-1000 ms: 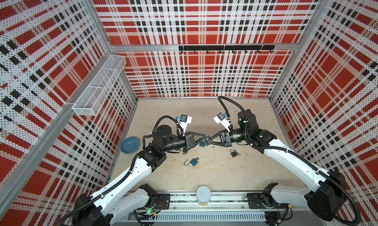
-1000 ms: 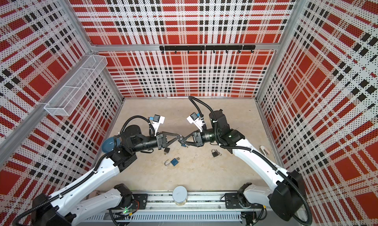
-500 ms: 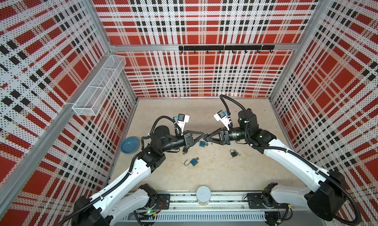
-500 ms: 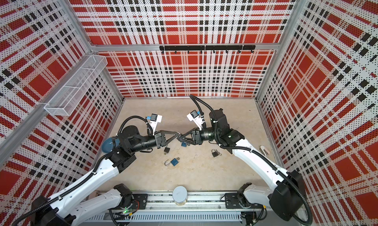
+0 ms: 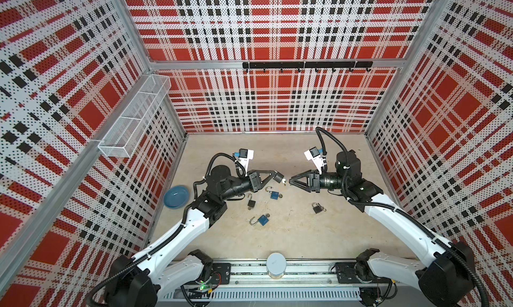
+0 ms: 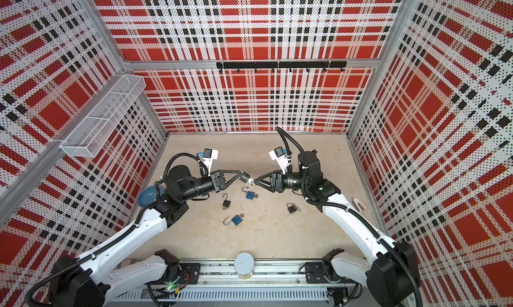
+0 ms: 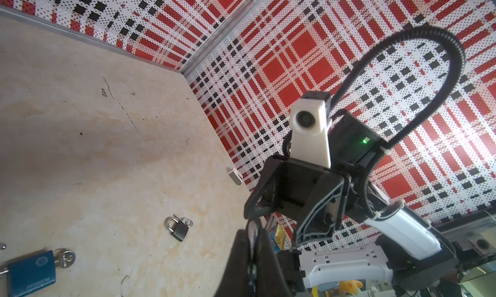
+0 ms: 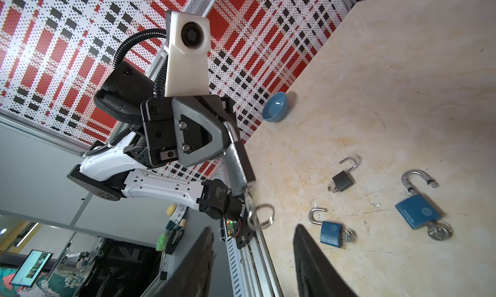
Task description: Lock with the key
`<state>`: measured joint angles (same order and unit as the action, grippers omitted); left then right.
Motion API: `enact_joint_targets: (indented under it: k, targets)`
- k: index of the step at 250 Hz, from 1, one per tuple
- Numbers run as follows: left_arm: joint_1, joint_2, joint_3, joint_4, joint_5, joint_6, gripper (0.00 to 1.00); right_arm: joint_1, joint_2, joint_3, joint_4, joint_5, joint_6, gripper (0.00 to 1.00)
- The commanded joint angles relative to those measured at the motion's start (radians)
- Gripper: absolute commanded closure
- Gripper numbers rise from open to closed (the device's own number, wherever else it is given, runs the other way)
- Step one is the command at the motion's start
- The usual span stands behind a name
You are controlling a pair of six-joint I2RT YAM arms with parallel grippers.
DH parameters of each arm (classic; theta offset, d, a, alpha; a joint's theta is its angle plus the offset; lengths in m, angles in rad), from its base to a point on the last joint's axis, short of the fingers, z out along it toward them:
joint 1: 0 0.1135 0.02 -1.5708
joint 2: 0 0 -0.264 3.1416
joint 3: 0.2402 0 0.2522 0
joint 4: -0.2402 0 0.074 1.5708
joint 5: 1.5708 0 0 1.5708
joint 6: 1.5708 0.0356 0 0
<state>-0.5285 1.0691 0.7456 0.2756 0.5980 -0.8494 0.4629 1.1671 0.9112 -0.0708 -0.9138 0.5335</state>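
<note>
Gripping the black padlock aloft, left end effector clenched; key sits in it; right end effector released just beside; locked or not, cannot tell; three open padlocks lie on the bench.

blue padlock cut off at the left wrist view's edge, blue bowl half hidden behind the left arm, key in the black padlock too small to make out from above, left gripper fingers dark and blurred up close
</note>
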Motion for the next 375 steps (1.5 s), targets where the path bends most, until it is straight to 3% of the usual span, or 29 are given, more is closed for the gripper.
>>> enact_joint_targets:
  k: [1,67,177,262,284,308,375]
  targets:
    - [0.005,0.025,0.046,0.055,-0.005,0.001,1.00,-0.019,-0.033,-0.012,0.040,0.011,-0.019,0.50]
    - [-0.002,0.125,0.102,0.055,-0.035,-0.025,1.00,-0.085,-0.060,-0.123,0.190,0.007,0.049,0.52]
    - [-0.081,0.200,0.196,0.055,-0.037,-0.043,1.00,-0.086,0.020,-0.112,0.262,-0.046,0.059,0.53]
    - [-0.077,0.232,0.217,0.055,-0.023,-0.040,1.00,-0.086,0.023,-0.073,0.278,-0.050,0.070,0.74]
    - [-0.071,0.232,0.212,0.056,-0.024,-0.038,1.00,-0.086,0.023,-0.065,0.275,-0.054,0.069,0.73]
    - [-0.065,0.229,0.207,0.056,-0.024,-0.042,1.00,-0.086,0.025,-0.056,0.269,-0.054,0.066,0.67]
    - [-0.058,0.217,0.195,0.057,-0.027,-0.044,1.00,-0.086,0.034,-0.045,0.281,-0.063,0.075,0.96]
